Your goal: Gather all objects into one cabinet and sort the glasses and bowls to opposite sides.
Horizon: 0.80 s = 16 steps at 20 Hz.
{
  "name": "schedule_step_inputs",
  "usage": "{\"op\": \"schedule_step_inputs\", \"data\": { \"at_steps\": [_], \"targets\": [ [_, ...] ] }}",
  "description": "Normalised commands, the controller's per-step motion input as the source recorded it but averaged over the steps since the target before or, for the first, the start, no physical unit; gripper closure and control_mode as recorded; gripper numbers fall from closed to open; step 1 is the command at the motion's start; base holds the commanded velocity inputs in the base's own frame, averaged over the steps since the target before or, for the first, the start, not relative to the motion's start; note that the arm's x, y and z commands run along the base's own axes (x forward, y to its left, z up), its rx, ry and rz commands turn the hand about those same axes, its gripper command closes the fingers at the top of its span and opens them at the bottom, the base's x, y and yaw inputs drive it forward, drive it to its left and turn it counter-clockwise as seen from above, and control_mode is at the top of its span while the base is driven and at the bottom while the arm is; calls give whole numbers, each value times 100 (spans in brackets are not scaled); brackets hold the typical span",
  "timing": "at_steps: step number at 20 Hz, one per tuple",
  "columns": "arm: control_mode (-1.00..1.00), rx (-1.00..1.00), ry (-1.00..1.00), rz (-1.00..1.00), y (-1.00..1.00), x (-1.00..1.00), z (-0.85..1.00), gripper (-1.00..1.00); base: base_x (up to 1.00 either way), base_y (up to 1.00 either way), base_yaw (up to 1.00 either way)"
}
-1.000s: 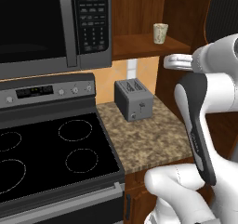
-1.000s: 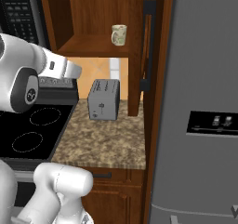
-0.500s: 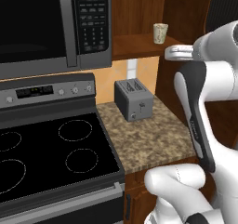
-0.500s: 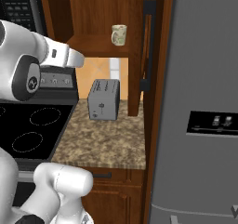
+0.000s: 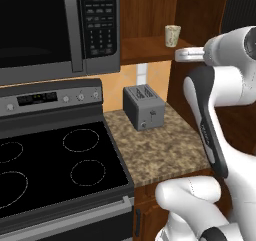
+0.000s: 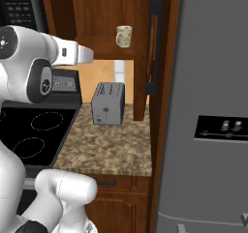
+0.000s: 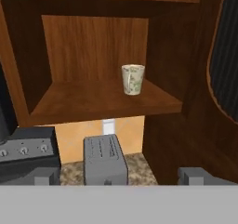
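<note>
Jaws (image 7: 119,175) wide open, empty — cup (image 7: 133,79) stands well ahead on cabinet shelf (image 7: 93,102).

In the left base view you have a black microwave with a grey keypad panel (image 5: 55,27) filling the upper left. Below it sits a black glass-top stove with a grey control strip (image 5: 55,155), its ring outlines spread across the lower left. Just right of the stove, a speckled brown granite counter (image 5: 160,150) carries a grey two-slot toaster (image 5: 144,106), standing upright near the back wall. In the right base view, a tall grey refrigerator with a dark dispenser panel (image 6: 213,125) takes up the right side.
</note>
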Motion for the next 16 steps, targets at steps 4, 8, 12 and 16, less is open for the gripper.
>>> {"op": "schedule_step_inputs", "data": {
  "at_steps": [4,8,12,16],
  "targets": [
    [-100,-1,0,-1,0,65,0,-100,0,0,0],
    [-100,0,0,-3,-4,60,2,-100,0,0,0],
    [-100,0,0,-5,-7,50,6,-100,0,0,0],
    [-100,2,0,-5,-2,46,10,-100,0,0,0]
  ]
}}
